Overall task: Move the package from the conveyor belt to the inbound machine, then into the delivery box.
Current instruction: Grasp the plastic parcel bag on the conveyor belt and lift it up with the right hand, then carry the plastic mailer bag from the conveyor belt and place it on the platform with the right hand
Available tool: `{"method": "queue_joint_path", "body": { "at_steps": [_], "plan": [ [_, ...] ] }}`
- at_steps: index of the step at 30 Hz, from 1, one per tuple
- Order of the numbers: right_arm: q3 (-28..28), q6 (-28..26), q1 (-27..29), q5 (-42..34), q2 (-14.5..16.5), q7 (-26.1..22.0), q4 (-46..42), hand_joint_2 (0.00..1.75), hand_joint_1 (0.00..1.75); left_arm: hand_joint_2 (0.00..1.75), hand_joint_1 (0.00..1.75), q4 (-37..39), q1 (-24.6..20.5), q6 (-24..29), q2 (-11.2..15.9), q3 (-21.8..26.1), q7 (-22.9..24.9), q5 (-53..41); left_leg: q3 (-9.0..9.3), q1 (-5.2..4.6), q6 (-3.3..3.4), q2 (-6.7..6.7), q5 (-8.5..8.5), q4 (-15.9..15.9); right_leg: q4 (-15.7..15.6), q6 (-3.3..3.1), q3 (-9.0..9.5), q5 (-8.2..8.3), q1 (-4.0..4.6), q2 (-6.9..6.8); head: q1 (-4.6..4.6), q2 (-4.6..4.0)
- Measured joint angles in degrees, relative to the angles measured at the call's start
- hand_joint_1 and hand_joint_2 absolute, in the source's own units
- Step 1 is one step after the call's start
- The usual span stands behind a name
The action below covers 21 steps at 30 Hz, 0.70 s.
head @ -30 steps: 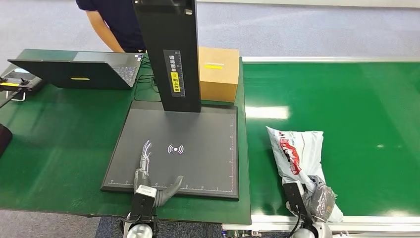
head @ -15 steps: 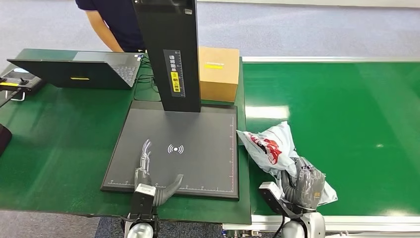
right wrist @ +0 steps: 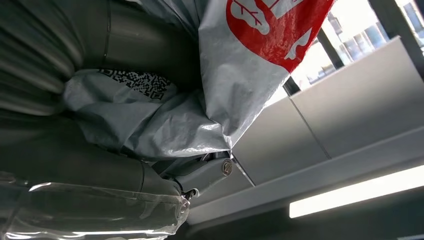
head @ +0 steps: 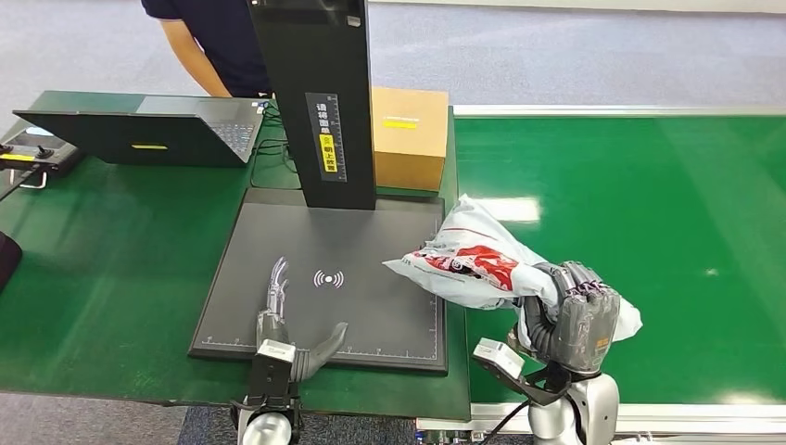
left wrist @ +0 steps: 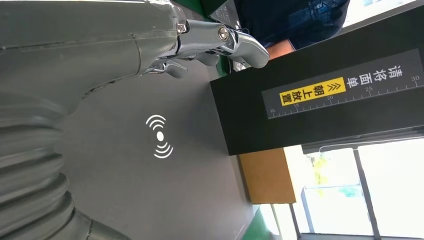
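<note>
A white plastic package (head: 475,262) with a red print hangs in the air, held by my right hand (head: 572,321) over the gap between the conveyor belt (head: 649,204) and the inbound machine's dark plate (head: 371,250). Its far end reaches over the plate's right edge. The right wrist view shows the package (right wrist: 235,75) crumpled in the grip, with a printed code on it. My left hand (head: 283,324) rests open on the plate's front left, fingers (left wrist: 220,42) stretched flat. The machine's black column (head: 315,93) rises at the back of the plate.
A cardboard box (head: 409,136) stands behind the plate on the right of the column. A laptop (head: 148,130) sits at the back left, a controller (head: 32,153) at the far left. A person (head: 209,42) stands behind the table.
My right hand has swung the package left, so its free end now hangs over the plate's right edge. The left hand has barely moved.
</note>
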Motion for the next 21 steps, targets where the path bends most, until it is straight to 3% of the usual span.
{"method": "queue_joint_path", "body": {
  "at_steps": [8,14,21],
  "plan": [
    [1.97,0.22,-0.47,-0.66,-0.20,0.43,1.31,1.75,1.72,1.75,0.00,0.05,-0.20,0.07,0.00,-0.18,0.00,0.21,-0.02,0.00,0.00,0.00,0.00,0.00,0.01,0.00,-0.02,0.00,0.00,-0.01,0.01,0.00],
    [14.26,2.62,-5.00,-3.20,-2.19,2.76,9.36,1.75,1.72,1.75,0.00,0.46,-1.12,0.82,0.19,-1.46,0.00,1.56,-0.05,0.01,-0.04,-0.05,0.06,0.00,0.07,-0.01,-0.05,0.01,0.01,-0.05,0.01,0.00],
    [23.91,6.46,-10.36,-2.59,-4.10,4.57,17.27,1.75,1.70,1.75,0.00,1.20,-1.92,0.98,0.72,-2.19,0.00,2.15,-0.11,0.00,-0.04,-0.05,0.07,0.01,0.07,-0.01,-0.11,0.00,0.00,-0.06,0.01,0.00]
  ]
}}
